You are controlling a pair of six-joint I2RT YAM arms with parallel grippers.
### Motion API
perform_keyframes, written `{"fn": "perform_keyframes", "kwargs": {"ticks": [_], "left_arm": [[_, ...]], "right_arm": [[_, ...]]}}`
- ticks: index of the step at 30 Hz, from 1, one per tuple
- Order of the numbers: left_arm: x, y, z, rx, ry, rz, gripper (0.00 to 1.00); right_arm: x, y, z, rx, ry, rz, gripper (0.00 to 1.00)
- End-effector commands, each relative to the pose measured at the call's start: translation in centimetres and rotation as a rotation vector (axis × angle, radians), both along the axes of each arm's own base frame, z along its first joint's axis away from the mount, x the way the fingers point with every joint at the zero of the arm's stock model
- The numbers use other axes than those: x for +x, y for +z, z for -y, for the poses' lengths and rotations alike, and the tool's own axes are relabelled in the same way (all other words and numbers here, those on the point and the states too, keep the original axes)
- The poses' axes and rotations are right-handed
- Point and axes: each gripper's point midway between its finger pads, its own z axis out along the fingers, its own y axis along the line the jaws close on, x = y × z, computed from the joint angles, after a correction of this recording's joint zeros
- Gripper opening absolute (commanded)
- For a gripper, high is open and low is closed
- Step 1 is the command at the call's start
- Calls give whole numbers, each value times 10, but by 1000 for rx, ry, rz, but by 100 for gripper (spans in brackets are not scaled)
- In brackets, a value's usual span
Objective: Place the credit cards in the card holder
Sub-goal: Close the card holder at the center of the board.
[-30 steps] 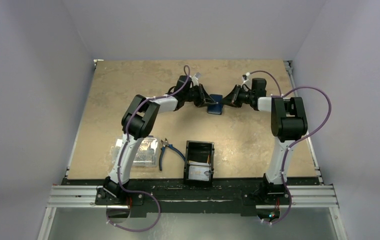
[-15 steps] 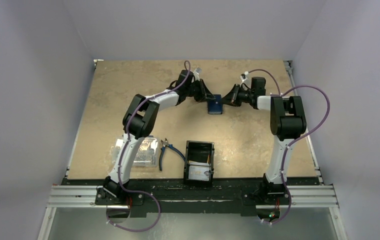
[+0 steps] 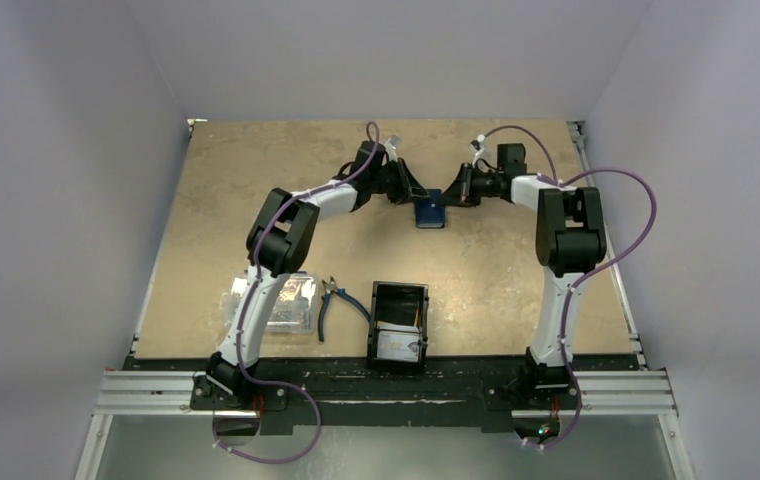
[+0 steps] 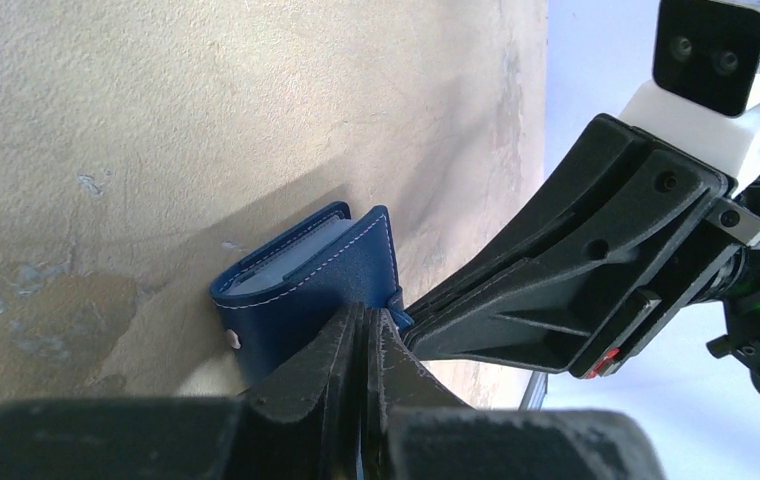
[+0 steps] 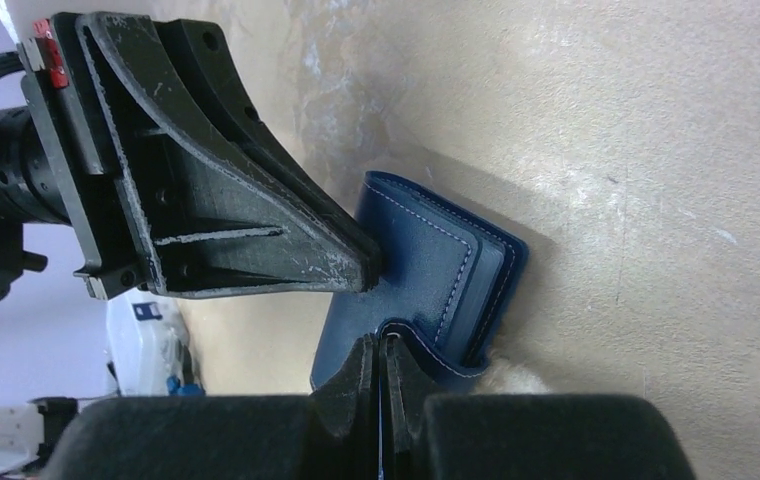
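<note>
The navy wallet (image 3: 430, 213), white-stitched with rounded corners, rests on the table (image 3: 256, 180), partly fanned open between the two sets of fingertips. The left gripper (image 4: 363, 322) pinches one cover's edge, jaws almost together. The right gripper (image 5: 379, 350) nips the other flap the same way. Bare tabletop lies outward of both. Cards (image 3: 397, 344) sit in a tray (image 3: 376, 300) well back toward the arm bases, their print too small to read.

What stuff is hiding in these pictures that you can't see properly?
- Both wrist views: the slots of the card holder, hidden between its folded covers.
- Top view: how many credit cards sit in the black tray; they are too small to count.
- Top view: what the clear box holds; it is too small and partly under the left arm.
</note>
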Motion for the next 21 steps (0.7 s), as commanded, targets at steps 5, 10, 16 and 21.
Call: {"fn": "perform_keyframes", "kwargs": {"ticks": [5, 10, 16, 21], "left_arm": [[-23, -54, -16, 112, 45, -135, 0], [-24, -52, -17, 105, 59, -161, 0], [-23, -45, -19, 86, 79, -174, 0], [-23, -44, -20, 58, 91, -197, 0]], "right_arm": [[-21, -47, -1, -285, 96, -65, 0], [-22, -48, 6, -395, 114, -75, 0], [-17, -40, 23, -551, 123, -74, 0], [-15, -35, 18, -700, 153, -60, 0]]}}
